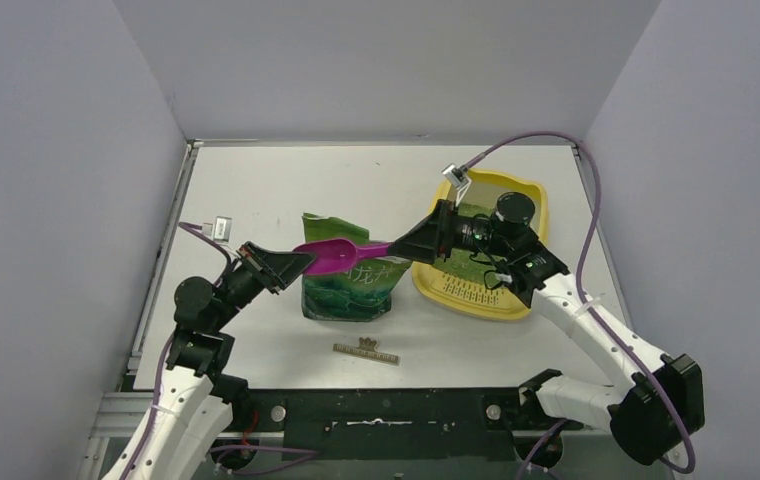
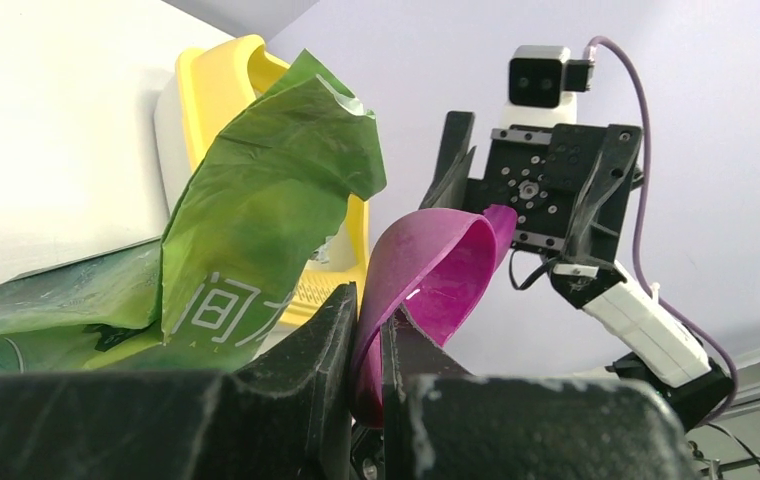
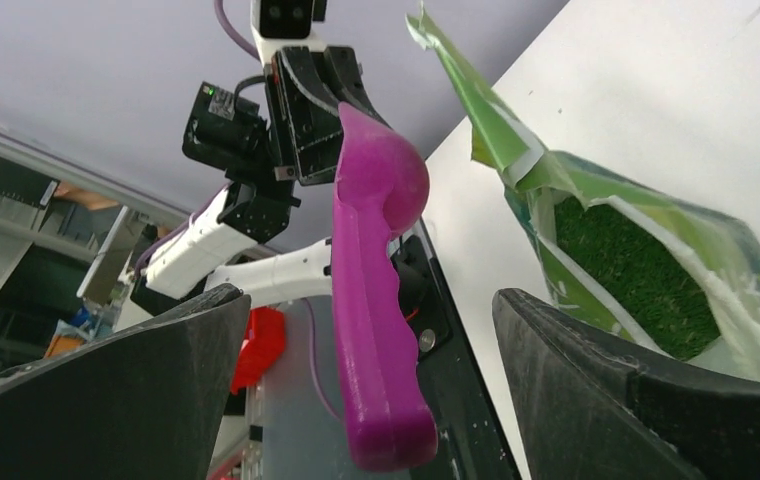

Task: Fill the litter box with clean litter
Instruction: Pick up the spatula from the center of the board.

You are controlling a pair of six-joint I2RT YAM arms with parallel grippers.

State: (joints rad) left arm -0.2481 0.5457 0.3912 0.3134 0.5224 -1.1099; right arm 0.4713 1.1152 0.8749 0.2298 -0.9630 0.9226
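Observation:
The magenta scoop (image 1: 336, 257) hangs level above the open green bag (image 1: 349, 288). My left gripper (image 1: 304, 263) is shut on the rim of the scoop's bowl (image 2: 426, 270). My right gripper (image 1: 398, 246) is open with the scoop's handle (image 3: 371, 330) between its fingers, not touching either. The pale yellow litter box (image 1: 528, 190) sits at the right, partly hidden by my right wrist; a green patch shows inside it. Green clean litter (image 3: 636, 270) shows inside the bag's mouth. The scoop's bowl looks empty in the left wrist view.
A small dark strip (image 1: 366, 350) lies on the table in front of the bag. Grey walls close the table on three sides. My right arm's purple cable (image 1: 586, 240) loops over the right side.

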